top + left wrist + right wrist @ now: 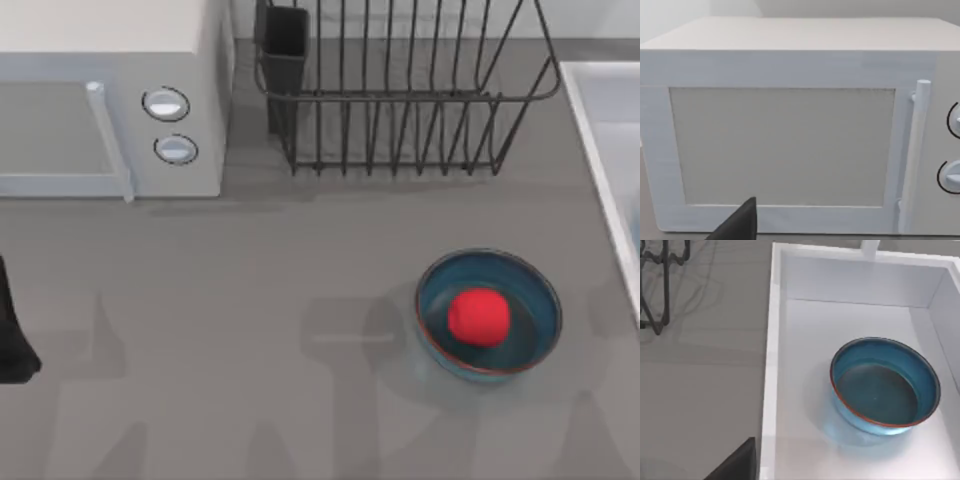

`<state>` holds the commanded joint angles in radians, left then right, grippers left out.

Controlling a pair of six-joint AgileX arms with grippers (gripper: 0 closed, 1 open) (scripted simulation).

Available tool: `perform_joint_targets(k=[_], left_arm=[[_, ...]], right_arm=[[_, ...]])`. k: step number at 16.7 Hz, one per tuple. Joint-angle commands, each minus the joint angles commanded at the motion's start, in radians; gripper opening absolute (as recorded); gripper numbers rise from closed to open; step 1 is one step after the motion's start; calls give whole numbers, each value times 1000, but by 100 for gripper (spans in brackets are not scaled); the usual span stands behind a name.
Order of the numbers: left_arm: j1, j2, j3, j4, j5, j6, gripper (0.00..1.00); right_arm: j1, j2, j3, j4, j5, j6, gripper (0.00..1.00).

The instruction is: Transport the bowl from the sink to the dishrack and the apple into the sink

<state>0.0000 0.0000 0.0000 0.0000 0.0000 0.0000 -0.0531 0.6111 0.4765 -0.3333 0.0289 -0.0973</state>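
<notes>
A blue bowl (885, 385) with a reddish-brown rim sits empty inside the white sink (771, 365), seen in the right wrist view. The sink (600, 150) lies at the table's right edge in the top view. On the table in front of the dishrack (400, 100) stands a second, identical blue bowl (530, 290), and the red apple (478, 316) rests in it. A dark piece of my right gripper (737, 462) hangs above the table just outside the sink's rim. My left gripper (740, 225) is parked facing the microwave, and the left arm (12, 335) is at the table's left edge.
A white microwave (100, 110) with two round knobs fills the back left. The dishrack's black cutlery cup (285, 45) stands at its left corner. Bare grey table (250, 330) stretches between the left arm and the bowl with the apple.
</notes>
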Motion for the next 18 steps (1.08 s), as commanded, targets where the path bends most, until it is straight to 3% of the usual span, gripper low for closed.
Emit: perform_joint_targets(k=[11,18], left_arm=[[0,0,0,0,0,0,100],[0,0,0,0,0,0,100]], right_arm=[[-165,1204,967,-637,54,-186,100],[-278,1765,1594,-865,0,-251,100]])
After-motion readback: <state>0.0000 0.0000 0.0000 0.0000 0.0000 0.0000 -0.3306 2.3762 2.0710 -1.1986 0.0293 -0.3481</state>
